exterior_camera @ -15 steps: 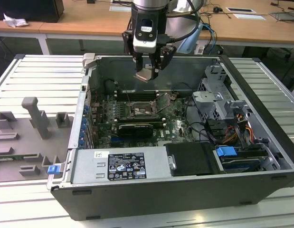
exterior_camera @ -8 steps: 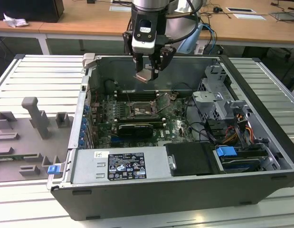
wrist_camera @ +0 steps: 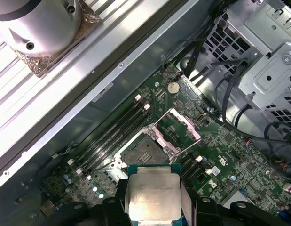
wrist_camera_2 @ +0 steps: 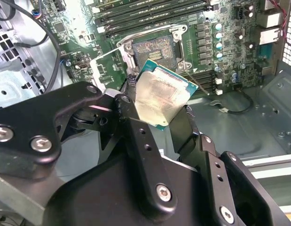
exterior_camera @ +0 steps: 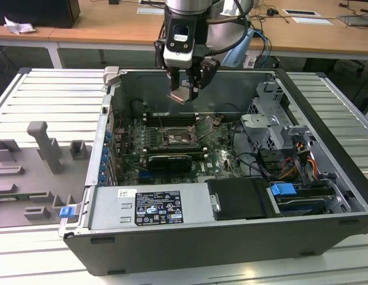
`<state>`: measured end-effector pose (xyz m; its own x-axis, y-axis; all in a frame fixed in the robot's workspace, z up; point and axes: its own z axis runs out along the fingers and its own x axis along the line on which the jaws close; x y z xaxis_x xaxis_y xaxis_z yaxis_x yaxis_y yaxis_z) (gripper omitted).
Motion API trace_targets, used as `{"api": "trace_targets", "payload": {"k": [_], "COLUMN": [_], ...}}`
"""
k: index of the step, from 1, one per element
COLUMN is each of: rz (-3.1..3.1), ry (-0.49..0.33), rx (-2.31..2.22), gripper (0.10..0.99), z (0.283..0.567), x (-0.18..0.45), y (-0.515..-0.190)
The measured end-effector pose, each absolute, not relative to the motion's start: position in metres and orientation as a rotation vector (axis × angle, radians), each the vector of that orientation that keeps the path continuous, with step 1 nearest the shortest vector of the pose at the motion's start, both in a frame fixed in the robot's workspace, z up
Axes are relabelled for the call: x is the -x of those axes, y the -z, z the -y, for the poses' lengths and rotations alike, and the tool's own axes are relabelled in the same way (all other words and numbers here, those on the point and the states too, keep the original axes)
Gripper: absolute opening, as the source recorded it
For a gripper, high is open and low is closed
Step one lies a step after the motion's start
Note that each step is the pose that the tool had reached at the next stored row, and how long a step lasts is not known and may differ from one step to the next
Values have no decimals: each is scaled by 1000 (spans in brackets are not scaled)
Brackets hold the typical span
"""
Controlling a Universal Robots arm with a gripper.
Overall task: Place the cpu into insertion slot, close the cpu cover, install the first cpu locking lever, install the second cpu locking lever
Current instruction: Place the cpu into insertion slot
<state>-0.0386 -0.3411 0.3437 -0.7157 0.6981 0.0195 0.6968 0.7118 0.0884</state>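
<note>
One cpu (exterior_camera: 182,95) was clamped between the two fingers of your gripper (exterior_camera: 185,91), which pinched it by opposite edges. In the first wrist view the cpu (wrist_camera: 152,197) showed its pale metal top, with a dark finger pressed against each side. You held it in the air above the open computer case (exterior_camera: 326,119), well clear of the green motherboard (exterior_camera: 222,149) on the case floor. The insertion slot (wrist_camera: 144,151) lay on that motherboard beside the long memory slots (wrist_camera: 112,134), with its square field of contacts exposed. The cpu cover (wrist_camera: 179,126) stood swung up at one edge of the slot, so the chip and the slot were apart.
</note>
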Motion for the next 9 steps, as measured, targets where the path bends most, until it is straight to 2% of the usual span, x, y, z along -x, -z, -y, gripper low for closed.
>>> {"api": "trace_targets", "payload": {"k": [9], "rz": [-2872], "ry": [-139], "rx": [-1225], "gripper": [529], "z": [341], "x": [39], "y": [-343]}}
